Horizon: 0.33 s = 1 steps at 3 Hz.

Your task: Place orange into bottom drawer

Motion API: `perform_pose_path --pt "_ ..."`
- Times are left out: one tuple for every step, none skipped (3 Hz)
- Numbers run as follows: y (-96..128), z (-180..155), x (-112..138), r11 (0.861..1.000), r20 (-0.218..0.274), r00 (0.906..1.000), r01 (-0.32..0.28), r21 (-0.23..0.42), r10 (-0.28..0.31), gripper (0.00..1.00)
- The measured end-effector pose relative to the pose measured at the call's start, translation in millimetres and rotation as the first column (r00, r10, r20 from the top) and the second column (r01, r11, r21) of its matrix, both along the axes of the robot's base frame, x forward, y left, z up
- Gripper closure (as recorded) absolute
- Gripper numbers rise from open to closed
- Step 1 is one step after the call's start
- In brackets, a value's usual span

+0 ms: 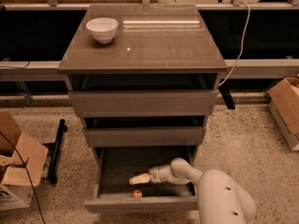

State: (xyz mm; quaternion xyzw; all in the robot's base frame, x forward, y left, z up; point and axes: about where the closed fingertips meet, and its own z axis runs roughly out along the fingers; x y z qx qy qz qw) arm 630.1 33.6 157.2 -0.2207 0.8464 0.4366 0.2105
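The bottom drawer (140,203) of the grey-brown cabinet is pulled out. The small round orange (137,193) lies on the drawer floor, close behind the front panel. My gripper (137,179) reaches into the drawer from the right on a white arm and hovers just above and behind the orange, apart from it. The fingertips look pale and wide apart, with nothing between them.
A white bowl (102,29) stands on the cabinet top at the back left. The two upper drawers (142,101) are slightly ajar. Cardboard boxes sit on the floor at the left (16,160) and right (285,108). A white cable (236,55) hangs at the right.
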Motion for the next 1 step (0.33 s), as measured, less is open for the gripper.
perform_pose_path --pt "0.0 0.0 0.0 1.000 0.000 1.0000 0.000 0.000 0.000 0.00"
